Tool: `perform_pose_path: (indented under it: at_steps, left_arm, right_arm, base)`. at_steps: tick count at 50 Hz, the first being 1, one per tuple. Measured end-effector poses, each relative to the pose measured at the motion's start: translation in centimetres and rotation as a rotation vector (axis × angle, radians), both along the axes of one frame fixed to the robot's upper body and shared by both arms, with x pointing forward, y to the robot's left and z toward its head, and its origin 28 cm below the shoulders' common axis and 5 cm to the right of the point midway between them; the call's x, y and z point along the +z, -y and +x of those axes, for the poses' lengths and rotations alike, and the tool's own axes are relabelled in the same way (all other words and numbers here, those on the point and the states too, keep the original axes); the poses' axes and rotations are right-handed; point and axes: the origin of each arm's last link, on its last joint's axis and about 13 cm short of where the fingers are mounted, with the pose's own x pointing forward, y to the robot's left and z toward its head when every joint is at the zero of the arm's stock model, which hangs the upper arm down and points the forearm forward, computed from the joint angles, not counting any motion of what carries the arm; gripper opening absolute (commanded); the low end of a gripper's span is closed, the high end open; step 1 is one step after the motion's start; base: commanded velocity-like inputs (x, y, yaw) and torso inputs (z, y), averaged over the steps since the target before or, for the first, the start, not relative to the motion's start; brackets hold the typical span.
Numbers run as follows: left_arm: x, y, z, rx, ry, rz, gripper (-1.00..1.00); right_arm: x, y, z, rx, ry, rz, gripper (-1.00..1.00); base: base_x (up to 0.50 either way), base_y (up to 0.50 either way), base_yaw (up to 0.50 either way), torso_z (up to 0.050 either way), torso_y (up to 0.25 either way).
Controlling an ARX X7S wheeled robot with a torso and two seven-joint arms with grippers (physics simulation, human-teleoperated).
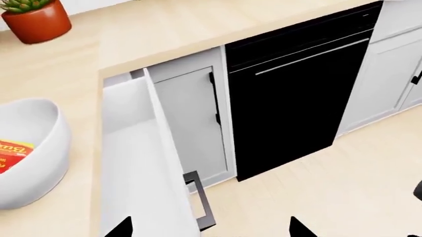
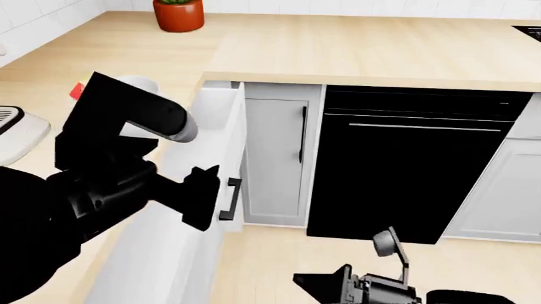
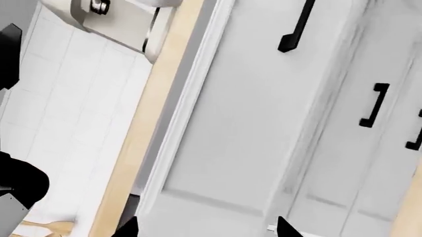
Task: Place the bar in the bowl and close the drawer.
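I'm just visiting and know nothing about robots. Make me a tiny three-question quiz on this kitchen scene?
1. True or false: the wide white drawer with the black bar handle is shut.
2. Where is the small red and yellow "Butter" bar? A) countertop B) round white glossy bowl C) drawer
3. Name what stands far back on the counter.

Key: 1 false, it stands open. 2 B. 3 A terracotta-red plant pot.

Left arm [image 2: 110, 171]: matte black, blocky housings, one glossy grey-white cylindrical link.
Left claw [image 2: 201, 197]: black, flat angular plates.
Right arm [image 2: 384, 282]: black segments, small grey rounded joint.
Fingertips [image 1: 300, 228]: black, pointed.
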Motion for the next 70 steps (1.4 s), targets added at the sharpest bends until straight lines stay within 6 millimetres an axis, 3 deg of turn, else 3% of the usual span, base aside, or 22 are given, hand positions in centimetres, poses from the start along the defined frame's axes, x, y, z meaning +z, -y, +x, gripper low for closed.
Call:
perform_pose_path:
  at_steps: [18,39,57,70]
  left_arm:
    - [0.3,3.9,-0.3,-0.070,0.046,0.141,1.00]
    - [-1.8,9.7,-1.1,-0.134,0.083,0.312,1.00]
    - [-4.8,13.1,-2.7,-0.198,0.123,0.420,1.00]
    - [-7.1,15.1,-2.3,-0.196,0.137,0.503,1.00]
  right_arm:
    - [-0.2,5.9,-5.1,-0.322,0.066,0.042,1.00]
    - [0.5,8.9,-8.7,-0.525,0.124,0.058,1.00]
    - [-5.3,12.7,-10.8,-0.818,-0.023,0.050,1.00]
    - [-7.0,13.6,-11.6,-0.901,-0.072,0.047,1.00]
  base:
    - [0.00,0.00,0.00,0.000,0.000]
    - [0.00,0.00,0.00,0.000,0.000]
    - [0.00,0.00,0.00,0.000,0.000]
    - [0.00,0.00,0.00,0.000,0.000]
